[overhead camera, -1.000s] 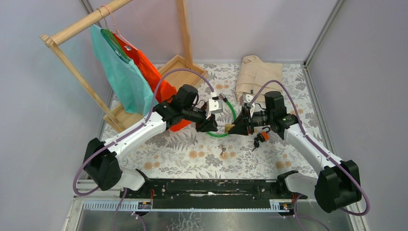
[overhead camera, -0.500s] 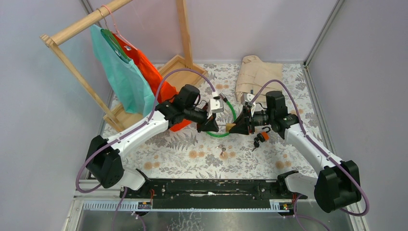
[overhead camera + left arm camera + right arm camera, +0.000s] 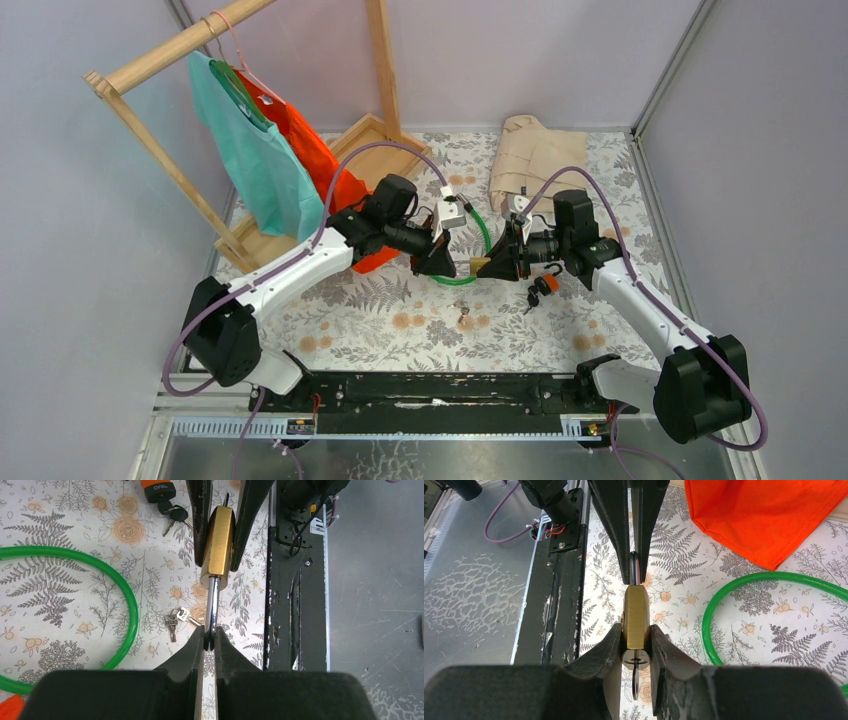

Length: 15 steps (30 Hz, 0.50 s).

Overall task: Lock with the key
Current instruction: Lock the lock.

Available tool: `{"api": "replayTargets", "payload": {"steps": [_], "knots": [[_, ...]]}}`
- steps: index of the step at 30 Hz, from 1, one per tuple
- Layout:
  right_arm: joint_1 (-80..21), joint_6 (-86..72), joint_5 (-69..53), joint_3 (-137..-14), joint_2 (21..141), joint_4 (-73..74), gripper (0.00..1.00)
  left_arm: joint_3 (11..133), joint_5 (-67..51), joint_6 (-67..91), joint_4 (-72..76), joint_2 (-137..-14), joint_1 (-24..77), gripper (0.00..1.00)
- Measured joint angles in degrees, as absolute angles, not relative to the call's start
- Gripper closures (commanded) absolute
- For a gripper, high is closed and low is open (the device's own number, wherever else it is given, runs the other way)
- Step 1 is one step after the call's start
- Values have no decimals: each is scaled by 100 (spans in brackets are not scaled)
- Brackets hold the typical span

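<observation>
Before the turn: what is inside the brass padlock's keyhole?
A key sits in the keyhole of the padlock, its head sticking out between the right gripper fingers. Its blade is hidden inside the body.

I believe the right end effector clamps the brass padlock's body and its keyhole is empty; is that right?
Not quite: the right end effector does clamp the brass padlock, but a key sits in its keyhole, as the right wrist view shows.
</observation>
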State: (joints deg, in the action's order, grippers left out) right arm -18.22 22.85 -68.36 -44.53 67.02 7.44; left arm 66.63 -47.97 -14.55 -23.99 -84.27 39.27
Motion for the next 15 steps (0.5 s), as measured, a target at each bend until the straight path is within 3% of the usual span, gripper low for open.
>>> {"api": "replayTargets", "payload": {"steps": [15], "knots": [[-1931, 2290, -6641, -4346, 6702, 696, 100, 6781, -4842, -1229, -2565, -8632, 3929, 100]]}}
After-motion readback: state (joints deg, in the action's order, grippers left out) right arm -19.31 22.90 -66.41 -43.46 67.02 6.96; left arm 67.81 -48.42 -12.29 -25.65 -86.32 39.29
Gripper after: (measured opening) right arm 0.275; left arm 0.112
